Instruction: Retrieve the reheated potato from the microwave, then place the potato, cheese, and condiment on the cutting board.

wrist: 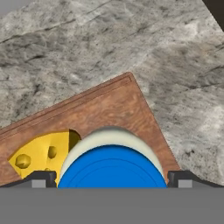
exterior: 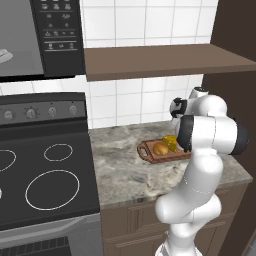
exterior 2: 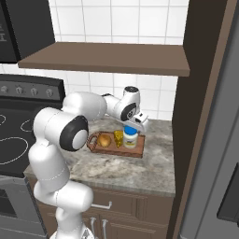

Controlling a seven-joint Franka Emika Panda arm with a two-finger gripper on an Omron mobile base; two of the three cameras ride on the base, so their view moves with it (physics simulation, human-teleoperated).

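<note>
Board [exterior 2: 135,150]: one potato [exterior 2: 103,140], cheese [exterior 2: 118,137], condiment [exterior 2: 130,137]

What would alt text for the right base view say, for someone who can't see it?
A white robot arm holds its open end effector just above a blue-lidded jar standing on a wooden cutting board, beside a cheese wedge and a potato, on a stone counter.

A: Which items rest on the cutting board [exterior 2: 135,150]?

B: All 3. The reddish-brown board lies flat on the counter, handle loop at 9 o'clock in the right base view. The golden-brown potato [exterior 2: 104,140] sits nearest the handle; the yellow holed cheese [exterior 2: 118,137] is at its 3 o'clock.

A: And the condiment [exterior 2: 130,137]?

B: Upright, blue lid up, just beside the cheese at 3 o'clock.
</note>
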